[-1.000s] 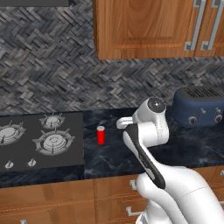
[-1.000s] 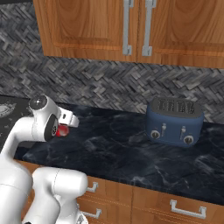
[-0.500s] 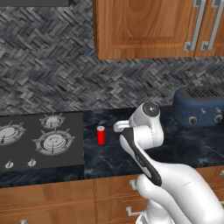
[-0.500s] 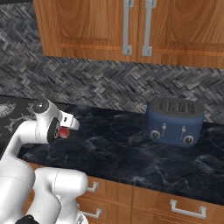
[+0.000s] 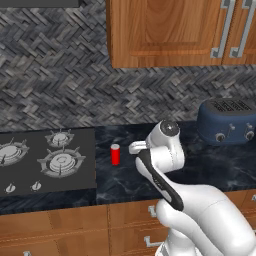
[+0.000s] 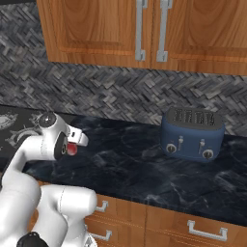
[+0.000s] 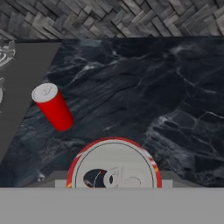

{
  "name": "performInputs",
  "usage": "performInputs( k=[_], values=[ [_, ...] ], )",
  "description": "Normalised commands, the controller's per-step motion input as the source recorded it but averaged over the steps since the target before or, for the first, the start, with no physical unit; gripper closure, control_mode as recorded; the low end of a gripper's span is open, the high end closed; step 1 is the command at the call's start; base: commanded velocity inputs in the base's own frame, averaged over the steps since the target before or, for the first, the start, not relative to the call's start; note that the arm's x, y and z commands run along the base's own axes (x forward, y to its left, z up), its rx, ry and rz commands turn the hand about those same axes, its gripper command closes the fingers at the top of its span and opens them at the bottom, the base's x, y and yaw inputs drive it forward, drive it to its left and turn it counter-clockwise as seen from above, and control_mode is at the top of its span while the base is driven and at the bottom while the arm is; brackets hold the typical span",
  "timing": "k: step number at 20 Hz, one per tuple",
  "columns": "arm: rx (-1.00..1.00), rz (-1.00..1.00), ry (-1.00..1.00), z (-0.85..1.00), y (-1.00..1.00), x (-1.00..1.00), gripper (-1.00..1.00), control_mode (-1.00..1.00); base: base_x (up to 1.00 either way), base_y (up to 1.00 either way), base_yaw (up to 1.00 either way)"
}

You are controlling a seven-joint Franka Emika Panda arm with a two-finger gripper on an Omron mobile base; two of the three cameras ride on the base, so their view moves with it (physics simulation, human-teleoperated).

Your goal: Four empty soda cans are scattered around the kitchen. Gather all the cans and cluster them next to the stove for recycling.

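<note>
A red soda can [image 5: 115, 154] with a silvery top stands upright on the dark counter, just right of the black stove [image 5: 75, 175]. The hand view shows the same can [image 7: 52, 107] beside the stove's edge [image 7: 22, 87]. My gripper [image 7: 113, 177] is shut on a second red soda can [image 7: 113, 162], whose silvery top sits large and close between the fingers. From the right base view this held can [image 6: 71, 150] peeks out red under the hand, above the counter and right of the standing can. The arm's wrist hides the fingers in the left base view.
A blue toaster [image 5: 227, 122] stands at the back right of the counter [image 5: 210, 165], well away from the hand. Wooden wall cabinets [image 6: 144, 29] hang above a herringbone backsplash. Drawers with silver handles [image 6: 205, 230] run below the counter edge.
The hand with its can has shifted slightly left and down toward the stove, mostly in the first half second. The standing can has not moved.
</note>
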Motion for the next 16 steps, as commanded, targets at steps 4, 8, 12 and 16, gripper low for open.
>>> performInputs(
  k=[4, 8, 12, 16],
  values=[
    [0.0, 0.0, 0.0, -0.21, 0.0, 0.04, 1.0, -1.0, 0.0, 0.0, 0.0],
    [0.0, 0.0, 0.0, -0.2, 0.0, 0.06, 1.0, -1.0, 0.0, 0.0, 0.0],
    [0.0, 0.0, 0.0, -0.17, 0.0, 0.05, 1.0, -1.0, 0.0, 0.0, 0.0],
    [0.0, 0.0, 0.0, -0.11, 0.0, 0.11, 1.0, -1.0, 0.0, 0.0, 0.0]
  ],
)
